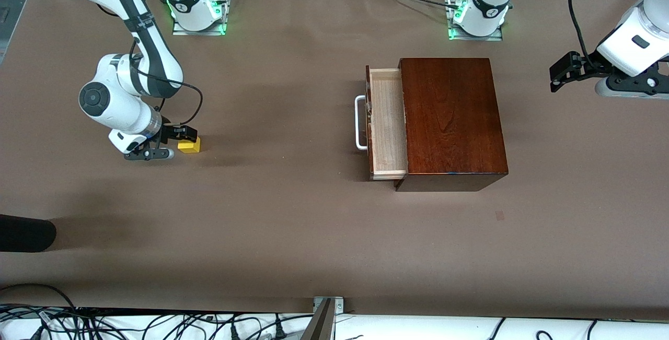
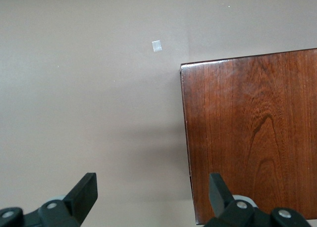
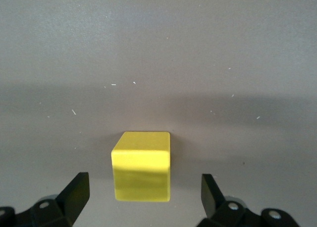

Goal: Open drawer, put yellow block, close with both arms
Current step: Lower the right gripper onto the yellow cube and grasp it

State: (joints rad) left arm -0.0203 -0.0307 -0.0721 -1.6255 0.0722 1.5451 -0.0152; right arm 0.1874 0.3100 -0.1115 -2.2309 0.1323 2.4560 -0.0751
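Observation:
The yellow block (image 1: 189, 145) lies on the brown table at the right arm's end. My right gripper (image 1: 179, 139) is low beside it, open. In the right wrist view the block (image 3: 142, 165) sits just ahead of the gap of my right gripper (image 3: 143, 199), not touched. The drawer (image 1: 388, 126) stands pulled out of the dark mahogany box (image 1: 452, 120), its white handle (image 1: 359, 123) facing the right arm's end; its tray looks empty. My left gripper (image 1: 555, 80) waits open in the air at the left arm's end. In its wrist view, my left gripper (image 2: 151, 197) is over the box's corner (image 2: 252, 133).
A small pale square mark (image 1: 500, 215) is on the table nearer the front camera than the box; it also shows in the left wrist view (image 2: 156, 45). A dark rounded object (image 1: 26, 233) pokes in at the right arm's end. Cables (image 1: 157, 327) run along the front edge.

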